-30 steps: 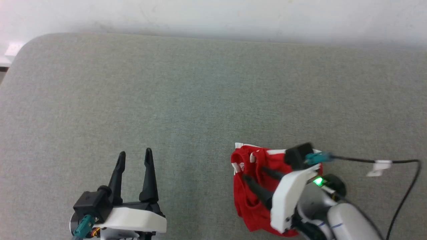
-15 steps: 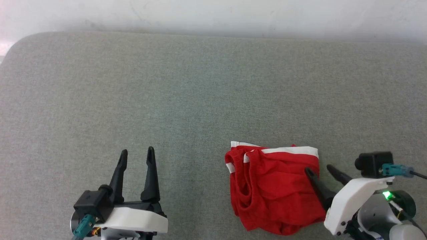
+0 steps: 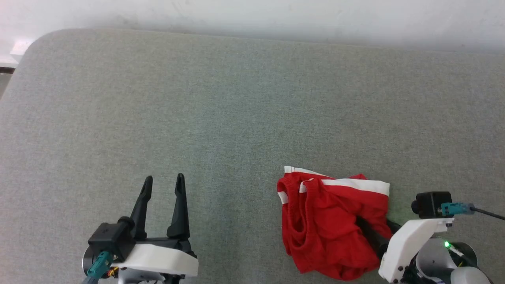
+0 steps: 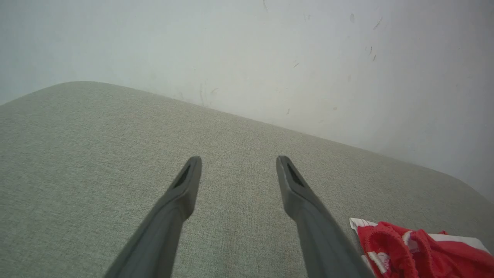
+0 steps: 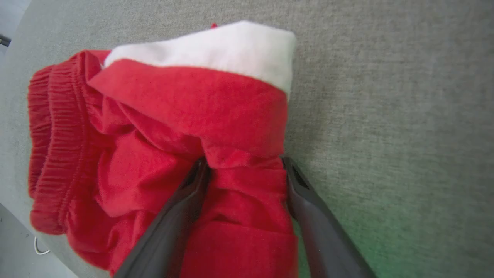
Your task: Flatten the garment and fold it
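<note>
A grey-green, cloth-covered bench [image 3: 236, 98], rounded at its upper-left corner, meets a pale, scuffed wall [image 3: 252, 14] along the frame's top.

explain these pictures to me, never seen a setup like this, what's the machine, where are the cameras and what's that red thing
This is a two-armed robot working at a grey cloth-covered surface. The wide picture comes from a camera on its head, looking down. The other two come from cameras on its wrists, each looking along that arm's two long dark fingers.

The left gripper is open over bare surface and holds nothing. On the surface lie crumpled red shorts with white stripes and an elastic waistband. The right gripper is open too. Its fingers stand on either side of a bunched fold of the shorts and have not yet closed on it.
</note>
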`<state>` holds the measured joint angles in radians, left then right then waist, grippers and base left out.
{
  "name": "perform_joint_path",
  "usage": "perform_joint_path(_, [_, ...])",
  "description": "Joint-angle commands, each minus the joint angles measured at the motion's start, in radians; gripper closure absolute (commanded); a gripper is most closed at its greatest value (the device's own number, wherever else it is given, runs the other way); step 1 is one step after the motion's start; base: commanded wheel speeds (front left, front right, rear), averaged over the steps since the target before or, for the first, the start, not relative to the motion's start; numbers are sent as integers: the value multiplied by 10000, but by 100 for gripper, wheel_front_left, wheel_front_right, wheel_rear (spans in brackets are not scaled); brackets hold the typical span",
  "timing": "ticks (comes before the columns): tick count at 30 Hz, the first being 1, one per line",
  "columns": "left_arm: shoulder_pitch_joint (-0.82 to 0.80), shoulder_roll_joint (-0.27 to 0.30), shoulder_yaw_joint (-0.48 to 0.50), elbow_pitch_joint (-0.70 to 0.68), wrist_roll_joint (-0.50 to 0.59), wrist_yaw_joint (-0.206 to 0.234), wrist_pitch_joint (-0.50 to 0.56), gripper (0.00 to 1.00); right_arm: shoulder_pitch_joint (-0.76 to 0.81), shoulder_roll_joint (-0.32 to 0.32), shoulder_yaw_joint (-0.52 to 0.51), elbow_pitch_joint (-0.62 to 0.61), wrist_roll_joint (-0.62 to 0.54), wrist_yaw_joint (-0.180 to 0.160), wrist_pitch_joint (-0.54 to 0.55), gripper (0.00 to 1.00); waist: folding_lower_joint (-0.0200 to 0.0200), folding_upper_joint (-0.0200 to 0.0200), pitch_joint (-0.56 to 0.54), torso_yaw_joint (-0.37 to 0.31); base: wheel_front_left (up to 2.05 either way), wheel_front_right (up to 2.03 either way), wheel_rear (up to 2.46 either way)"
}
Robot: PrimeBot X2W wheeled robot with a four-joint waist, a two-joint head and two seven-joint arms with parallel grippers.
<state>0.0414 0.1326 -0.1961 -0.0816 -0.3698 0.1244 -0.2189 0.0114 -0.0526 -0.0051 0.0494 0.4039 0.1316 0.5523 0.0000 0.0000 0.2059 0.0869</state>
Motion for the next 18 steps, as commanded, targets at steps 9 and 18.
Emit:
perform_joint_path(9, [-9,108,-85,-158,22,102,74,0,-612,24,109,711,-4,-9,-625,100,0,0,-70,-34,0,0,0])
perform_joint_path(18, [-192,201,-88,-288,19,133,127,0,-1482,-255,-361,286,-857,-9,-410,100,0,0,204,-575,0,0,0])
